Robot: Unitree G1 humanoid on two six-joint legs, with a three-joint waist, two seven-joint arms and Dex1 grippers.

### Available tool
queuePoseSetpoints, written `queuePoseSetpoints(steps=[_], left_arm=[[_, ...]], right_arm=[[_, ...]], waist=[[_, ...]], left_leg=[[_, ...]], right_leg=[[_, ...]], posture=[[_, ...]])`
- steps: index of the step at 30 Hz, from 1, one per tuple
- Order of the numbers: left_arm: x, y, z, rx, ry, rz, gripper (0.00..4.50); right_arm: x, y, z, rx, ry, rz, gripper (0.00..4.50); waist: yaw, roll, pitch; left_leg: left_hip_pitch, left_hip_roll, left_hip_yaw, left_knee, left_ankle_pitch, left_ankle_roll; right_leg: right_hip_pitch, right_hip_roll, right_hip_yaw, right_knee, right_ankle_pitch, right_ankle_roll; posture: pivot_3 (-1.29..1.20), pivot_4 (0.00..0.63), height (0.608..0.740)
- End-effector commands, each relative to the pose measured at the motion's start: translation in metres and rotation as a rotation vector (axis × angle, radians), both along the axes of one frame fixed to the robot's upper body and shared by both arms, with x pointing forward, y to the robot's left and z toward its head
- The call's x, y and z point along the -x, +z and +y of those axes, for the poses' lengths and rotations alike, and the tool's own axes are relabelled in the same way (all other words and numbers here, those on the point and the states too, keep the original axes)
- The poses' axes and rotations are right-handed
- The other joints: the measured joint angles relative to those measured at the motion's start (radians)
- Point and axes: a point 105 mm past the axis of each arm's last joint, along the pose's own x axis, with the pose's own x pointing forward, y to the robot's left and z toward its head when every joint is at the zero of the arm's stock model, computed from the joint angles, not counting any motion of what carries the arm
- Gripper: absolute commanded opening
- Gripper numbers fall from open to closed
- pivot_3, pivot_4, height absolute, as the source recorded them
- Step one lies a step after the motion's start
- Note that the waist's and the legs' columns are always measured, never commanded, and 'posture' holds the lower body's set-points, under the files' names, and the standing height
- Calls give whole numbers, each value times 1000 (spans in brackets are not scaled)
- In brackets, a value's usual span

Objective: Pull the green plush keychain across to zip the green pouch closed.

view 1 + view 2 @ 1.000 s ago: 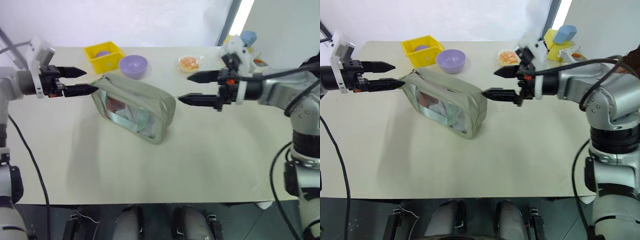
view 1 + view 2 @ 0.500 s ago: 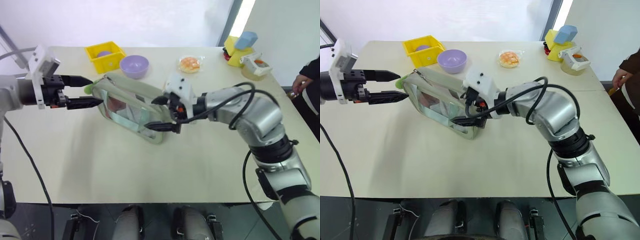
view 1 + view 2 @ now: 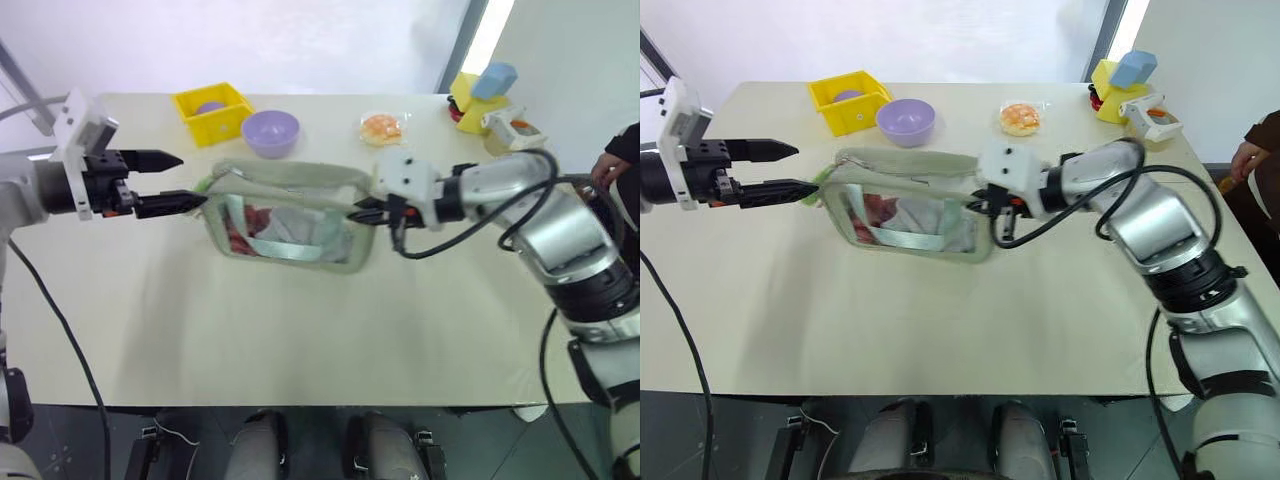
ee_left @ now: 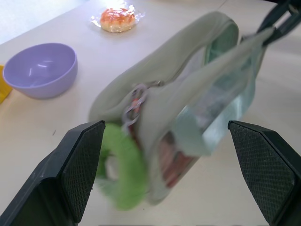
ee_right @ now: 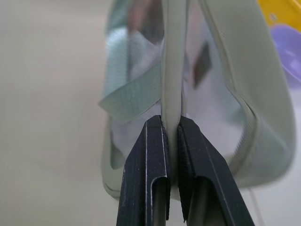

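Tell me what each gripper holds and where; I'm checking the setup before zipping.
The right gripper is shut on the pouch, pinching a fabric seam at its right end. The left gripper is open and holds nothing; the keychain sits just beyond its fingertips.

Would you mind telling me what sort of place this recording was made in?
Probably a lab or office room set up for tabletop trials: a plain cream table holds assorted props, namely a yellow bin, a purple bowl and the green pouch, with a person standing at its edge.

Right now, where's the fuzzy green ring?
The green plush keychain hangs at the green pouch's left end, just before the open left gripper.
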Motion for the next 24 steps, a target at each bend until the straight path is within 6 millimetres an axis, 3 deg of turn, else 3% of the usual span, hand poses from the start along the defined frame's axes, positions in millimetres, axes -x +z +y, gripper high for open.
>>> queuePoseSetpoints(steps=[1,6,9,12,18,21,24], left_arm=[[3,13,-1,6,-14,-57,4500],[1,14,-1,9,-15,-61,4500],[2,15,0,11,-8,-61,4500],[1,17,9,22,30,-64,4500],[1,17,17,36,66,-63,4500],[-3,13,19,40,82,-62,4500],[-4,11,18,33,80,-60,4500]], right_arm=[[-8,4,-13,32,-5,-63,42],[-14,-3,-15,34,4,-74,42],[-7,-1,-11,13,31,-45,1145],[-4,14,-16,6,27,-60,2634],[1,52,4,-143,53,-41,2634],[-2,45,26,-175,74,-19,2634],[-6,32,30,-146,74,-10,2634]], waist=[[-1,0,0],[-1,0,0],[1,0,0],[1,0,0],[-5,0,0],[-5,0,0],[1,0,0]], left_leg=[[0,0,0,0,0,0],[0,0,0,0,0,0],[1,0,0,0,0,-1],[1,0,0,0,0,0],[1,0,1,0,0,-1],[2,1,1,0,0,-1],[2,1,1,0,0,-1]], right_leg=[[0,0,0,0,0,0],[0,0,0,0,0,0],[1,0,0,0,0,0],[1,0,0,0,0,0],[0,0,0,1,0,0],[1,0,0,1,0,0],[1,0,0,1,0,0]], posture=[[0,150,739],[0,150,739],[0,150,739],[0,150,739],[0,150,739],[0,150,739],[0,150,739]])
